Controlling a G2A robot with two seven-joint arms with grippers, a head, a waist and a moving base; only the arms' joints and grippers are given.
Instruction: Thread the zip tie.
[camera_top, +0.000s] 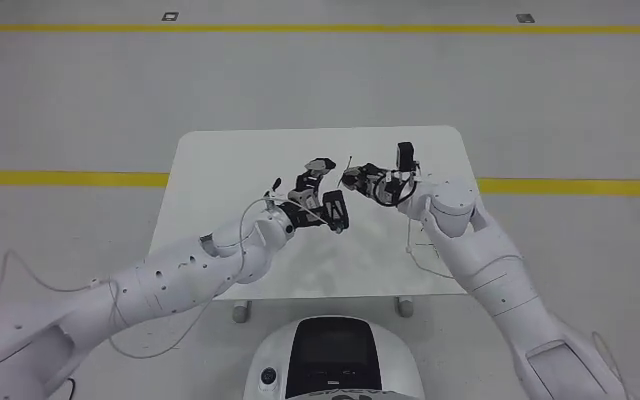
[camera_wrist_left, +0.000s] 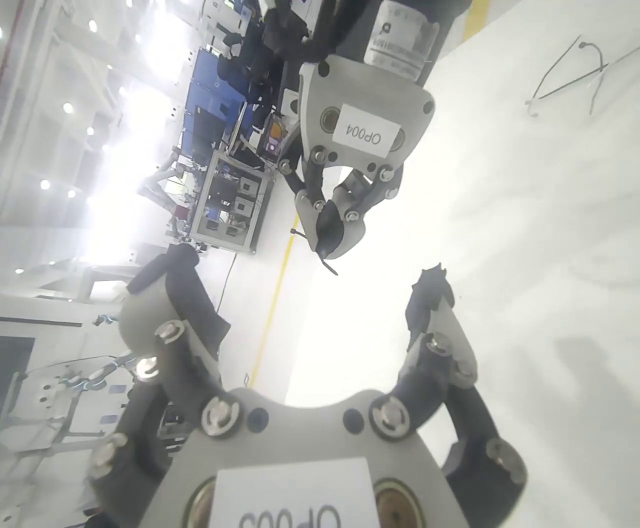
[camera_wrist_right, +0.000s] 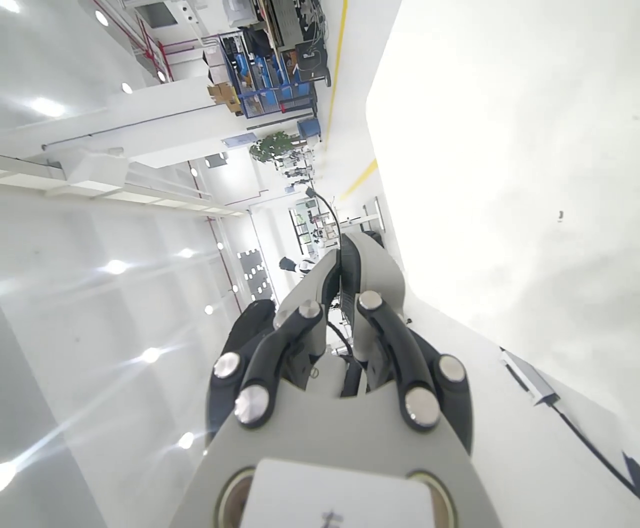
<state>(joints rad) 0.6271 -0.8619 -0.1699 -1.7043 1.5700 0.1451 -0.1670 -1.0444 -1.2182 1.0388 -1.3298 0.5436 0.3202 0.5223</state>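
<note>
black zip tie (camera_wrist_left: 331, 269): pinched in the right gripper (camera_wrist_left: 325, 248) and held up off the white table (camera_top: 220, 180), above its middle.
right gripper state: fingers pressed together on the strap, with a length of tie coming out on either side of the pinch.
left gripper (camera_wrist_left: 300, 280): fingers spread wide, nothing between them.
key relation: the two grippers face each other almost tip to tip. the tie sits just beyond the left gripper's fingertips, near them but touching neither pad.
long axis: in the left wrist view a short pointed end pokes out of the right pinch toward the gap in the left gripper. a small blocky end, likely the head, sticks out to one side.
far end: in the right wrist view the strap (camera_wrist_right: 327, 210) curves away from the fingertips and ends in that blocky piece.
nearer arm: the right one holds the tie and the left one is free, so the coming grasp looks like the left's job.
next move (judgement): the left gripper's gap must line up with the pointed end before the fingers come together. only then can the tip be steered to the head.
also on the table: loose ties (camera_wrist_left: 565, 75), well apart from both grippers.
</note>
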